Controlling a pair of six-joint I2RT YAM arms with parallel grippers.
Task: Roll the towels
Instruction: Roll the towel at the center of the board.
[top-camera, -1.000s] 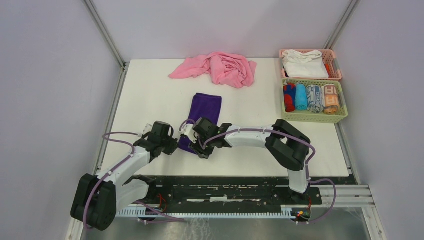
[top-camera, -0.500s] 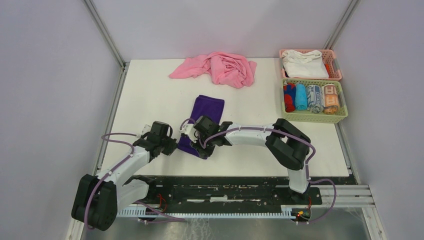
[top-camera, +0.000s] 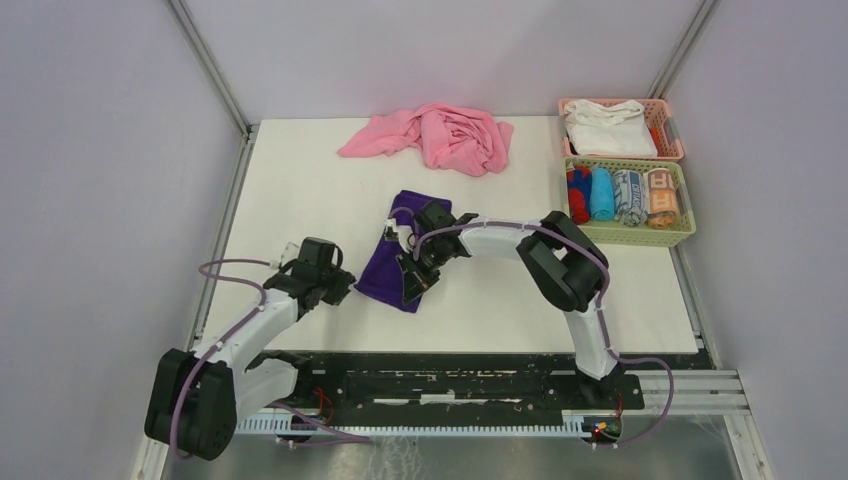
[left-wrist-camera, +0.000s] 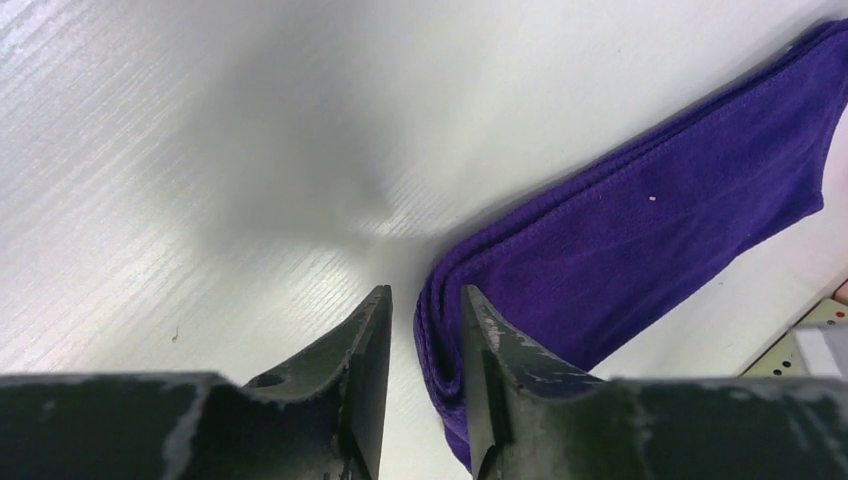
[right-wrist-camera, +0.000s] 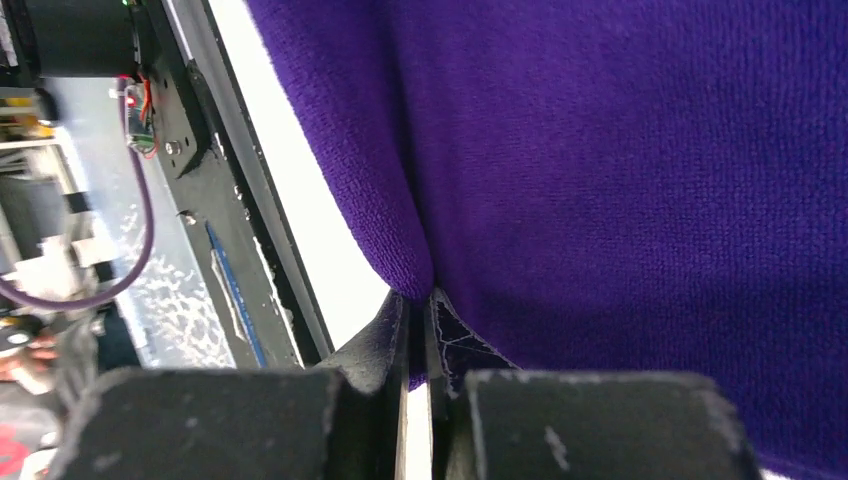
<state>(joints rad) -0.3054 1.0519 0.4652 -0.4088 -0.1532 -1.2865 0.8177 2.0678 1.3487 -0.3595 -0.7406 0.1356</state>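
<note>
- The purple towel (top-camera: 378, 272) lies on the white desk (top-camera: 300, 180), in its near half and a little left of the middle. Its long side slants from the near edge up toward the far right corner.
- In the left wrist view the towel (left-wrist-camera: 640, 230) is folded in several layers, with the stacked edges showing along its near-left side.
- The right gripper (top-camera: 410, 285) reaches in from the right and comes down over the near end of the towel. In its own wrist view the gripper (right-wrist-camera: 420, 310) is clenched, with the fingers almost touching and a fold of the purple cloth (right-wrist-camera: 620, 150) pinched between them.
- The left gripper (top-camera: 342, 288) sits low, just beside the towel's near-left corner. In its wrist view the gripper (left-wrist-camera: 425, 320) is released: the fingers stand a little apart, and the towel's layered edge shows in the gap and behind the right finger, unclamped.
- A crumpled pink cloth (top-camera: 435, 135) lies at the middle of the far edge, well apart from the towel.
- Beside the right edge stand two baskets: a pink basket (top-camera: 668, 125) holding a white cloth (top-camera: 608, 130), and just nearer, a green basket (top-camera: 684, 205) with rolled cloths (top-camera: 625, 195) side by side.
</note>
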